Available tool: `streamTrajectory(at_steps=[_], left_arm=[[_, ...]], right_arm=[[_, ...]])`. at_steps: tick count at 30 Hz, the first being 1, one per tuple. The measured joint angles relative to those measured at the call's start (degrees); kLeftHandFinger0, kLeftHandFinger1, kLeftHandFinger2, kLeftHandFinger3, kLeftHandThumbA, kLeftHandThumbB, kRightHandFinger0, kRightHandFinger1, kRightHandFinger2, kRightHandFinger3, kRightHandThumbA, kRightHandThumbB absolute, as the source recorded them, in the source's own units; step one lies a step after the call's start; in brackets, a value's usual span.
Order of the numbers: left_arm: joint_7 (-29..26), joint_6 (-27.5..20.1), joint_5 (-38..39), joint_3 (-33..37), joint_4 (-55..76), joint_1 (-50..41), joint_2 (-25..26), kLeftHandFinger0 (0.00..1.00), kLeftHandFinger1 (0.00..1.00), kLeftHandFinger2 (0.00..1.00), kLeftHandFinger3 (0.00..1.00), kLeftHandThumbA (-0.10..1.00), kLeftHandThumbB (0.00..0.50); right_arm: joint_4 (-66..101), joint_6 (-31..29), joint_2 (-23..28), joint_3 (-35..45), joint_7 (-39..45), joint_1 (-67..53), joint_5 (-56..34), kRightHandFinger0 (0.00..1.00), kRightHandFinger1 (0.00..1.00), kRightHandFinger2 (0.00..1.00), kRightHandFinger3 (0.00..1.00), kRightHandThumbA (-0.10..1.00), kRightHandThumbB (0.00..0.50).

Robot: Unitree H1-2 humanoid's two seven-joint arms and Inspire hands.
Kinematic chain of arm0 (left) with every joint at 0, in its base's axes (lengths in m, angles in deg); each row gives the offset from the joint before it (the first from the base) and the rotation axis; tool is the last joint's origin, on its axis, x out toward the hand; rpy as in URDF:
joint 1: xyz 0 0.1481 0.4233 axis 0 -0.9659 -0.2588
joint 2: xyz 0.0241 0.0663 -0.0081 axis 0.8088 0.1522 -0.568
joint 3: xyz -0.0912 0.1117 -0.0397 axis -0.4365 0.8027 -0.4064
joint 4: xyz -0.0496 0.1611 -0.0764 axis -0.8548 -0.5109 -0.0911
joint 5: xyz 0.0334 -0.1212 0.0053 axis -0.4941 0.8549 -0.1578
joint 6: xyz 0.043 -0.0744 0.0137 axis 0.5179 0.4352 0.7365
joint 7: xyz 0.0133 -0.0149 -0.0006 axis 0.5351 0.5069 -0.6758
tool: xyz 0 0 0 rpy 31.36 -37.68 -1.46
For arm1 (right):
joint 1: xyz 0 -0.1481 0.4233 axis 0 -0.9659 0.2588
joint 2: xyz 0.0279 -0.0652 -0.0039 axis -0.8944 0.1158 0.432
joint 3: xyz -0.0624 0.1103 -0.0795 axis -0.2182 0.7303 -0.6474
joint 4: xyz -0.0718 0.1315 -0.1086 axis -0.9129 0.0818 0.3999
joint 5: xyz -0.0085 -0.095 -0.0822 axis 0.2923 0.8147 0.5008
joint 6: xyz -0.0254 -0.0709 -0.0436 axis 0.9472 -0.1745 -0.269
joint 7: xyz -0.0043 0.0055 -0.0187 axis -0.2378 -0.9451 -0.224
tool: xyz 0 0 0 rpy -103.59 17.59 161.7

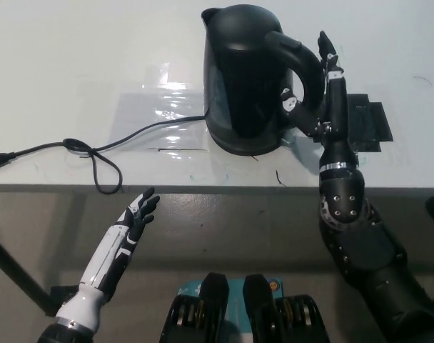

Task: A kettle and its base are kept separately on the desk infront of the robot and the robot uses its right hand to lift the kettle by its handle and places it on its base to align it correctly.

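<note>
Kettle (242, 78) (glossy black, rounded) on desk (74, 50)

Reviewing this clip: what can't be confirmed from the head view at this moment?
- Base: hidden under the kettle; seating and alignment unverifiable.
- Cord: its end at the kettle is hidden behind the body.
- Right hand: open beside the handle; whether any contact remains is unclear.
- Left hand: open below the desk edge.
</note>
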Motion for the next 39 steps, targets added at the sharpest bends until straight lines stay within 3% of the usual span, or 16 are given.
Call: streamTrajectory(at_steps=[8,15,23,27,31,39], left_arm=[[0.1,0.0,0.0,0.0,0.0,0.0,0.0,1.00,1.00,1.00,1.00,1.00,0.139],[0.1,0.1,-0.1,0.0,0.0,0.0,0.0,1.00,1.00,1.00,1.00,1.00,0.166],[0.1,0.0,-0.1,0.0,0.0,0.1,0.0,1.00,1.00,1.00,1.00,1.00,0.168],[0.1,0.0,-0.1,0.0,0.0,0.1,0.0,1.00,1.00,1.00,1.00,1.00,0.167],[0.1,0.0,-0.1,0.0,0.0,0.1,0.0,1.00,1.00,1.00,1.00,1.00,0.155],[0.1,0.2,-0.1,0.1,0.0,0.1,0.0,1.00,1.00,1.00,1.00,1.00,0.134]], right_arm=[[9.9,3.0,0.8,1.2,8.3,-0.8,-7.0,1.00,1.00,1.00,1.00,0.75,0.500],[20.5,6.8,1.0,3.6,13.8,-2.3,-14.6,1.00,1.00,1.00,1.00,0.87,0.500],[30.4,12.2,3.4,7.5,20.4,-2.7,-22.1,1.00,1.00,1.00,1.00,0.85,0.500],[30.4,12.7,4.0,8.8,21.1,-2.7,-21.9,1.00,1.00,1.00,1.00,0.96,0.500],[30.3,12.5,4.6,9.5,20.3,-3.0,-17.9,1.00,1.00,1.00,1.00,1.00,0.500],[43.1,12.5,4.9,12.1,18.4,-10.7,-9.7,1.00,1.00,1.00,1.00,1.00,0.500]])
